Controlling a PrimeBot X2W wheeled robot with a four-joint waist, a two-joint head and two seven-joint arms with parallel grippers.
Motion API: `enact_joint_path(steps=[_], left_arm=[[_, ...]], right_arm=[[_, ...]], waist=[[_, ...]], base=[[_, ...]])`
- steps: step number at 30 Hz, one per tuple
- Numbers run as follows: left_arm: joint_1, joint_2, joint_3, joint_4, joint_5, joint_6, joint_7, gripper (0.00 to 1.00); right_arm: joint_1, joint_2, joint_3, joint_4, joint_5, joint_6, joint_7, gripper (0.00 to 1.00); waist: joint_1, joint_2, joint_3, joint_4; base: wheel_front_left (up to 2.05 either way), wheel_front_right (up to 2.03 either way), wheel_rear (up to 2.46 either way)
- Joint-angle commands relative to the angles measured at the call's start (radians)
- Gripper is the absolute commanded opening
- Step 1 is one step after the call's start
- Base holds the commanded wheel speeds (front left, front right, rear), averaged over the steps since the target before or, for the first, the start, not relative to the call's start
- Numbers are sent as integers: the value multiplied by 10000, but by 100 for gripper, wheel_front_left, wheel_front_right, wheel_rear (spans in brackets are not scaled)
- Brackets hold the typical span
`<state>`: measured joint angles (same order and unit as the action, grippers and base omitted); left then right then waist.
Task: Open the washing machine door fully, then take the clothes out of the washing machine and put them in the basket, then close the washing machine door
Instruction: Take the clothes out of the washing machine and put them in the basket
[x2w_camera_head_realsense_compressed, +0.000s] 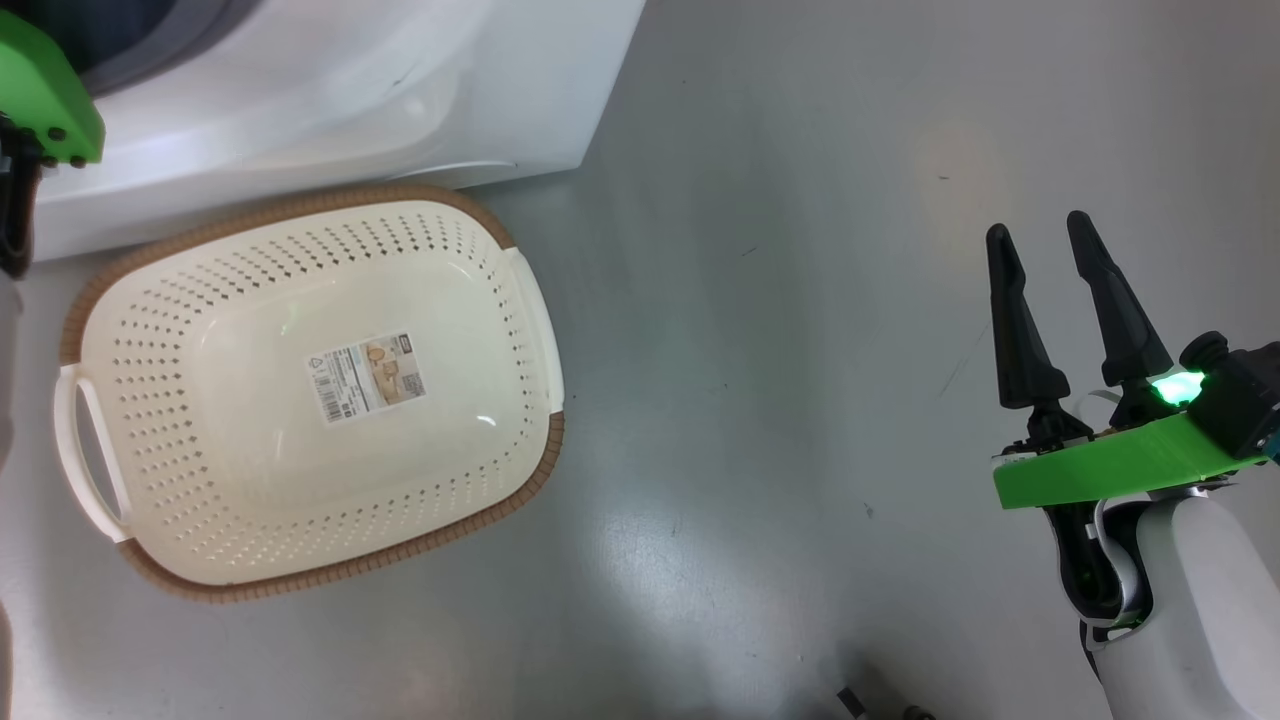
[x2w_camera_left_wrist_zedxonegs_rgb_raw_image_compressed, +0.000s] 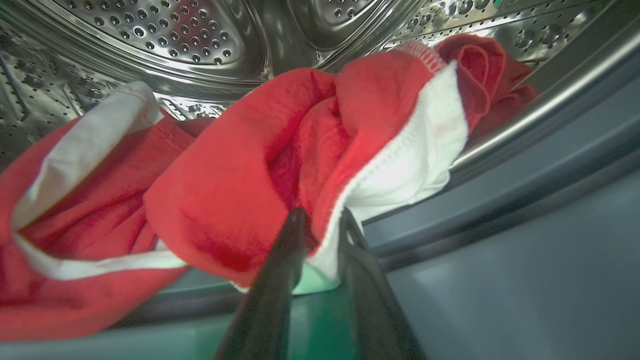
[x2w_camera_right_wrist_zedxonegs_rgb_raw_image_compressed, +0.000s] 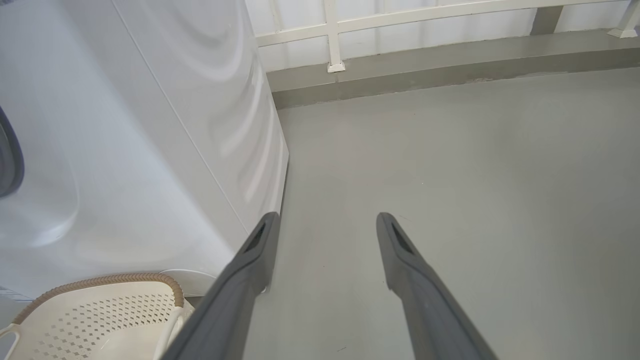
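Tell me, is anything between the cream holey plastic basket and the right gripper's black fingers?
Nothing. In the head view, bare glossy grey floor lies between the cream perforated plastic basket and the open right gripper.

grey floor (x2w_camera_head_realsense_compressed: 800, 350): basket (x2w_camera_head_realsense_compressed: 300, 560), washing machine (x2w_camera_head_realsense_compressed: 350, 90) on it.

Soft matt cloth for clothes (x2w_camera_left_wrist_zedxonegs_rgb_raw_image_compressed: 240, 200); shiny perforated steel for washing machine drum (x2w_camera_left_wrist_zedxonegs_rgb_raw_image_compressed: 150, 35); smooth glossy plastic for basket (x2w_camera_head_realsense_compressed: 150, 400); smooth semi-gloss floor (x2w_camera_head_realsense_compressed: 800, 400).

You had glossy grey floor (x2w_camera_right_wrist_zedxonegs_rgb_raw_image_compressed: 450, 165) beneath and ahead of the right gripper (x2w_camera_right_wrist_zedxonegs_rgb_raw_image_compressed: 327, 216), ending at a raised grey kerb (x2w_camera_right_wrist_zedxonegs_rgb_raw_image_compressed: 450, 65) under what looked like white railing (x2w_camera_right_wrist_zedxonegs_rgb_raw_image_compressed: 332, 35).
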<state>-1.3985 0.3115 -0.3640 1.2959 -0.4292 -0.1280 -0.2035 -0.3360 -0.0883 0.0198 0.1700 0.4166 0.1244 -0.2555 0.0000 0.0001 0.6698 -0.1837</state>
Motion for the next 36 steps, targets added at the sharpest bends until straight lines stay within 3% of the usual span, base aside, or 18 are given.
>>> enact_joint_path(steps=[1, 14, 23, 30, 36], left_arm=[[-50, 460, 29, -116, 32, 84, 15, 0], [556, 190, 348, -647, -389, 126, -565, 0], [2852, 61, 2116, -4495, 40, 501, -580, 0], [4561, -656, 3831, -6895, 824, 255, -581, 0], [5591, -1394, 4728, -8488, 1458, 34, -581, 0]], right_arm=[[49, -23, 240, -208, -67, 63, -63, 100], [219, -182, 90, -212, -130, 63, -63, 100], [424, -318, -35, -203, -162, 63, -63, 100], [662, -337, -130, -168, -164, 63, -63, 100], [798, -361, -182, -145, -159, 63, -63, 100]], waist=[[0, -1, -39, 23], [0, -1, -529, 461], [0, -1, -1045, 854], [0, -1, -1396, 1076], [0, -1, -1562, 1283]], base=[[0, 0, 0], [0, 0, 0], [0, 0, 0], [0, 0, 0], [0, 0, 0]])
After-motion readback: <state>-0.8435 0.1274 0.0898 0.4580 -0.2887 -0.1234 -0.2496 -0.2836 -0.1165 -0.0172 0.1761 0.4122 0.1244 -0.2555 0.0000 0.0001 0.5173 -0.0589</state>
